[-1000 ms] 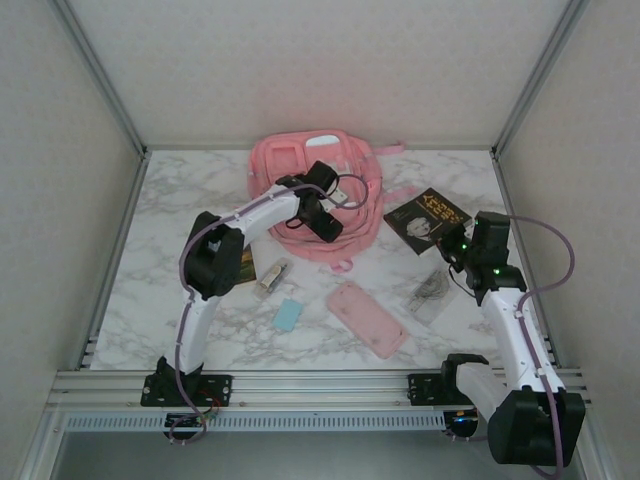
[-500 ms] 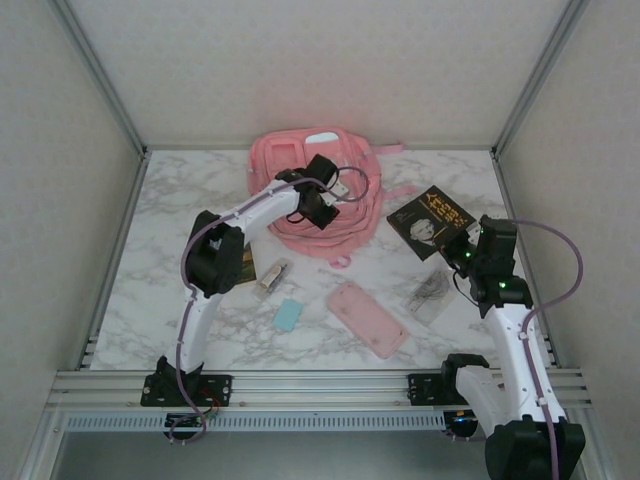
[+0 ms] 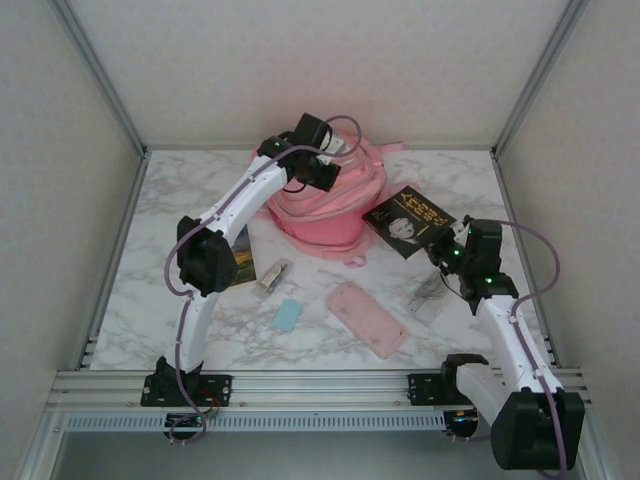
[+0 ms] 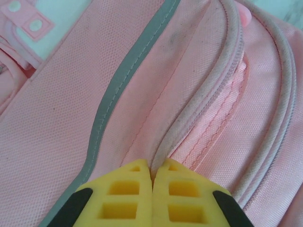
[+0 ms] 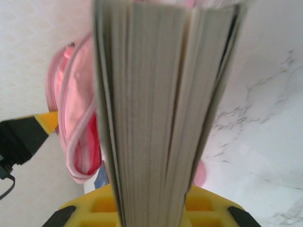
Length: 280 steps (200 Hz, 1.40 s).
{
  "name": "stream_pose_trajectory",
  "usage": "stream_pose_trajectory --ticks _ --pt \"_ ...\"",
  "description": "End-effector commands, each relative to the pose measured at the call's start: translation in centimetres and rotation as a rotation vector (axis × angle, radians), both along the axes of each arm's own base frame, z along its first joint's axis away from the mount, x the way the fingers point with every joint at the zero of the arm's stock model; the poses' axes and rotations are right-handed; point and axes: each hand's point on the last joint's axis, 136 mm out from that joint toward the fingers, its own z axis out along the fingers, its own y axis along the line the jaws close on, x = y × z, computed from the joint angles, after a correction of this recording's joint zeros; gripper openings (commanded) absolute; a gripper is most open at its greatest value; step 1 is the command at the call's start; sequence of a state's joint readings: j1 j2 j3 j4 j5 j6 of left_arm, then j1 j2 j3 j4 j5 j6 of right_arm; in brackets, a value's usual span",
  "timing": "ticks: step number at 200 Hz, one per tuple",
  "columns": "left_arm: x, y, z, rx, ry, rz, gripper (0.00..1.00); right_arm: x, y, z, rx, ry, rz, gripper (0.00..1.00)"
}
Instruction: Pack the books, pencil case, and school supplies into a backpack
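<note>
Overhead view: backpack [image 3: 322, 215] sat far-centre on marble table [image 3: 160, 190], bunched up rather than flat. L gripper [image 3: 322, 165] was at its top, far side. L wrist cam: L gripper [image 4: 152, 166] jaws fully closed, yellow pads [image 4: 123, 198] pinched on a piped zip seam of the backpack [image 4: 71, 118], fabric caught between the tips. R gripper [image 3: 447, 250] at right-centre, clamped on black book [image 3: 405, 218] w/ yellow characters. Book tilted and appeared clear of the table, its far edge near backpack's right side; contact could not be told. R wrist cam: black book [image 5: 156, 94] seen edge-on, page block upright between yellow pads [image 5: 208, 205]; backpack [image 5: 78, 109] beyond, an opening showing along its zip. Other items lay on the table, near side: pencil case [image 3: 367, 318] at centre, diagonal; light-blue block [image 3: 288, 315] just left of it, apart; silvery stubby item [image 3: 272, 275] further left; landscape-cover book [image 3: 243, 265] partly hidden under L arm; transparent strip [image 3: 430, 295] right of pencil case, beside R arm. All of these lay apart from the backpack.
</note>
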<state>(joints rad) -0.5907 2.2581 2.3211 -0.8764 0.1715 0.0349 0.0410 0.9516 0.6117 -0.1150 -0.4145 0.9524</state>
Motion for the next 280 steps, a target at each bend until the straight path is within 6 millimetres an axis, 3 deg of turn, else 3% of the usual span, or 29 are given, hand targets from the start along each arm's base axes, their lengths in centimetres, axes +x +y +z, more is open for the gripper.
stream_pose_trajectory --ticks 1,38,62,100,143,164,184,197,219,254,280 --pt "0.4 0.0 5.7 -0.122 -0.066 0.036 0.0 1.6 1.7 3.8 0.064 -0.157 0.045 0.0" --pt "0.9 -0.5 7.5 -0.199 -0.066 0.048 0.0 2.6 4.6 3.6 0.145 -0.161 0.077 0.0" --pt "1.3 -0.7 8.7 -0.244 -0.069 0.059 0.0 4.2 7.2 3.3 0.175 -0.184 0.07 0.0" --pt "1.4 -0.4 10.1 -0.266 -0.086 0.07 0.0 9.6 12.2 3.4 0.229 -0.229 0.107 0.0" --pt "1.1 -0.5 10.5 -0.289 -0.072 0.071 0.0 16.8 16.2 2.6 0.321 -0.337 0.094 0.0" --pt "0.9 -0.8 10.2 -0.308 -0.048 0.071 0.0 19.3 18.2 0.3 0.365 -0.306 0.078 0.0" --pt "0.9 -0.9 9.9 -0.316 -0.04 0.076 0.0 20.6 20.0 -1.9 0.386 -0.269 0.056 0.0" --pt "1.1 -0.7 9.8 -0.309 -0.047 0.086 0.0 20.7 20.5 -2.8 0.396 -0.244 0.031 0.12" --pt "1.3 -0.3 9.2 -0.291 -0.047 0.1 0.0 19.8 19.7 -5.0 0.37 -0.111 -0.027 0.41" --pt "1.8 0.0 8.6 -0.287 -0.048 0.119 0.0 15.8 17.2 -7.8 0.219 0.125 -0.081 0.95" --pt "2.2 0.3 7.8 -0.274 -0.045 0.133 0.0 12.5 15.1 -8.3 0.132 0.217 -0.082 0.99"
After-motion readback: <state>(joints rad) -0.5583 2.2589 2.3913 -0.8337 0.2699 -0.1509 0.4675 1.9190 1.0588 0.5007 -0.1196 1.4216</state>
